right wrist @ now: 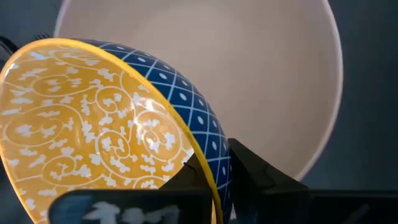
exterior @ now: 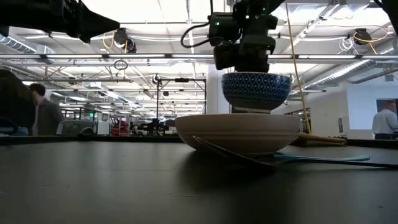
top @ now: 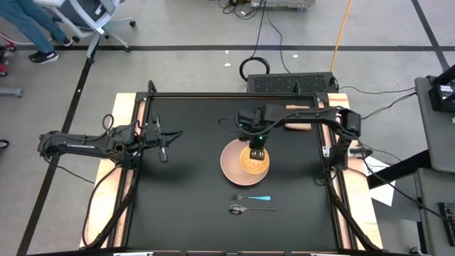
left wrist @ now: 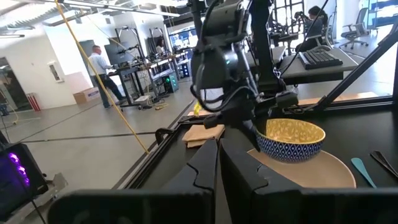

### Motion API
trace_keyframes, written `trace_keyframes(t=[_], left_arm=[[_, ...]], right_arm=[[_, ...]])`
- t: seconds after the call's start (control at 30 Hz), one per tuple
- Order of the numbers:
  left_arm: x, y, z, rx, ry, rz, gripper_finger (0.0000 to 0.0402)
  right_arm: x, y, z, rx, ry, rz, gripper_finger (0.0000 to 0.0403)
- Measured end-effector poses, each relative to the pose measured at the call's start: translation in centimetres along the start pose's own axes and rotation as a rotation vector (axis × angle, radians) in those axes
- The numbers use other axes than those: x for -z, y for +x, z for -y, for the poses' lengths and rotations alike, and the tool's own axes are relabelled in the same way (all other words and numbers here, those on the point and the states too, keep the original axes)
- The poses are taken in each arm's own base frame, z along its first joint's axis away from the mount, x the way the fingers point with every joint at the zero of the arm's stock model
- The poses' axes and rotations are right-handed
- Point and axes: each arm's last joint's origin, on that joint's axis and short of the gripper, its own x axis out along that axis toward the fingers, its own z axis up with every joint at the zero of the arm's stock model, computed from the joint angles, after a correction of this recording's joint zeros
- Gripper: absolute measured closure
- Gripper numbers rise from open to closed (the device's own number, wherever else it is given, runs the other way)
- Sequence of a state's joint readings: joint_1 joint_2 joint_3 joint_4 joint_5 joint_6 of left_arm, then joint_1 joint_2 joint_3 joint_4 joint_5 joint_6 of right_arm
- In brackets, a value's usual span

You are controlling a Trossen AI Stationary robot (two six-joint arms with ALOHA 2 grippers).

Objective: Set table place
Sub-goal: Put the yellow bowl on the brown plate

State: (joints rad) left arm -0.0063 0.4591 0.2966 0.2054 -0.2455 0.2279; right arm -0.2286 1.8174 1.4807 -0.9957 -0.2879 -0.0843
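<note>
The table (top: 185,206), a matte-black square top with light wooden boards along two sides, carries everything; a place setting is being built near its middle, toward the right arm's side. A folded tan cloth napkin lies at the far edge near the right arm's base, well apart from the setting. Next largest is the pinkish-beige plate (top: 229,165), resting flat on the table and serving as the base of the setting. Over it hangs the bowl (exterior: 256,90), blue lattice outside, yellow scrollwork inside; the low view shows a clear gap between the bowl's foot and the plate, so it is not yet set down. The bowl sits upright and roughly over the plate's right half, presumably so it can be lowered straight into the plate's well. The right gripper (right wrist: 219,163) pinches the bowl's rim, one finger inside and one outside, jaws narrow on the wall; a rim grip keeps the foot free for placing. The left gripper (left wrist: 219,163) hovers over the table's left part, well apart from the dishes, fingers nearly closed on nothing; it appears to be waiting. In front of the plate lie a utensil with a light-blue handle (top: 261,198) and, nearer the edge, a metal spoon (top: 245,209), both sideways, apart from the plate.
</note>
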Motion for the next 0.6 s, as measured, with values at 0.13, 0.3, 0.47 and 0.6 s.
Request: trace_keyframes(t=[0.13,0.3,0.47,0.6], left_arm=[[0.0,0.0,0.0,0.0,0.0,0.0,0.0376],[0.0,0.0,0.0,0.0,0.002,0.0,0.0376],[0.01,0.0,-0.04,-0.012,0.029,-0.003,0.0376],[0.02,0.0,-0.08,-0.028,0.029,-0.007,0.0376]], right_arm=[[-0.37,0.31,0.7,-0.001,-0.003,0.024,0.0388],[-0.57,0.21,0.88,0.002,-0.034,0.049,0.0388],[-0.72,0.23,0.74,-0.052,-0.064,0.067,0.0388],[-0.97,0.18,0.93,-0.049,-0.067,0.095,0.0388]])
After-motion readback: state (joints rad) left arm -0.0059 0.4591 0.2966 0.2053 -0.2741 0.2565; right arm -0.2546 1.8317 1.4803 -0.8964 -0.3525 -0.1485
